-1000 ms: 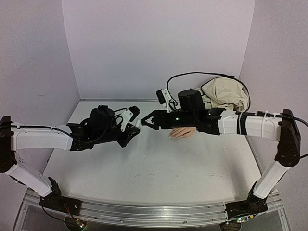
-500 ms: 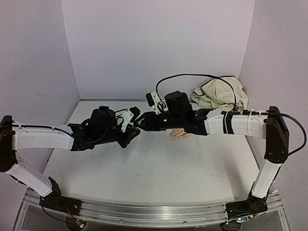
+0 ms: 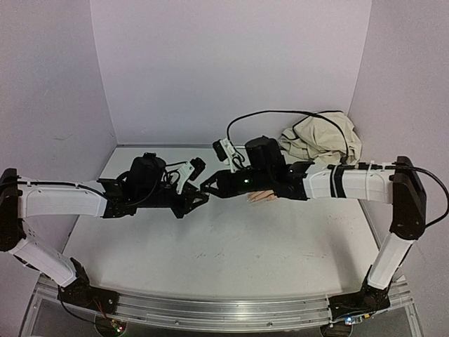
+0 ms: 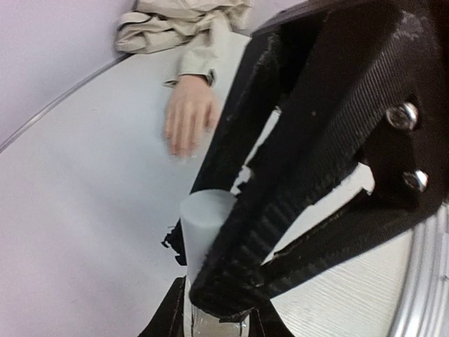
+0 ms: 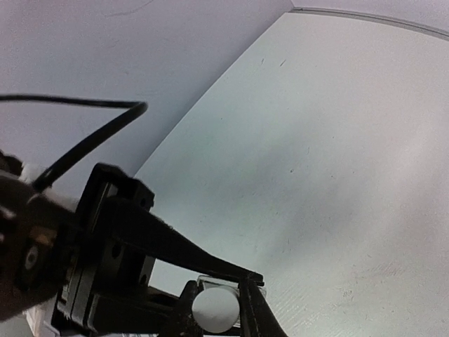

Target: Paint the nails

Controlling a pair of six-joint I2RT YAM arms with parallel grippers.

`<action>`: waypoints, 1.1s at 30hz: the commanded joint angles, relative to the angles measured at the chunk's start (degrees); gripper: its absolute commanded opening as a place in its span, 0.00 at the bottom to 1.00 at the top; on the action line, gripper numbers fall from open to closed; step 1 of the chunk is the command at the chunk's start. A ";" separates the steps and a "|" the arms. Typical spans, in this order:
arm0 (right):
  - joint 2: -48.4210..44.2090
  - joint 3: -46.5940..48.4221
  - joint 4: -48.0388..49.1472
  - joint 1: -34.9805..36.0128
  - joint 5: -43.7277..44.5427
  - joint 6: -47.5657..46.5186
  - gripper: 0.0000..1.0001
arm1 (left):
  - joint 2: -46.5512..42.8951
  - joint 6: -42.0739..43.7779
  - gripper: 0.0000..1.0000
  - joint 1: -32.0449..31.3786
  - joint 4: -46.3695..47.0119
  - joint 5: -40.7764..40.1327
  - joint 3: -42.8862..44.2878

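A small clear bottle (image 4: pixel 214 324) with a white cylindrical cap (image 4: pixel 208 219) is held in the air. My left gripper (image 4: pixel 217 319) is shut on its glass body. My right gripper (image 5: pixel 216 309) is shut on the white cap (image 5: pixel 215 311), whose round end faces the right wrist camera. The two grippers meet above the table, left gripper (image 3: pixel 196 194) against right gripper (image 3: pixel 208 188). The peach mannequin hand (image 4: pixel 188 116) lies palm down behind them, fingers towards the left arm. Its nails (image 4: pixel 181 149) are too small to make out. From above, only part of the hand (image 3: pixel 264 197) shows under the right arm.
A crumpled beige sleeve (image 3: pixel 319 139) lies bunched at the back right corner, joined to the hand by its beige cuff (image 4: pixel 210 76). A black cable (image 3: pixel 280 112) loops above the right wrist. Purple walls close in the white table (image 3: pixel 224 246).
My right arm has reached left to the left gripper, and its jaws have gone from open to shut on the bottle's cap. The left arm has barely moved.
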 commanded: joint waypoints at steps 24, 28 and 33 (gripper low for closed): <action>-13.79 -6.00 0.43 -0.08 -18.60 -15.96 0.76 | -5.62 2.01 0.00 1.76 3.70 26.72 0.80; -14.32 -3.83 -3.23 -0.10 -10.55 -9.68 0.86 | -6.72 4.81 0.00 1.77 3.77 17.81 -0.82; -11.18 1.37 -12.29 -0.12 -3.82 -4.86 0.88 | -7.12 7.97 0.00 1.76 3.69 15.71 -1.78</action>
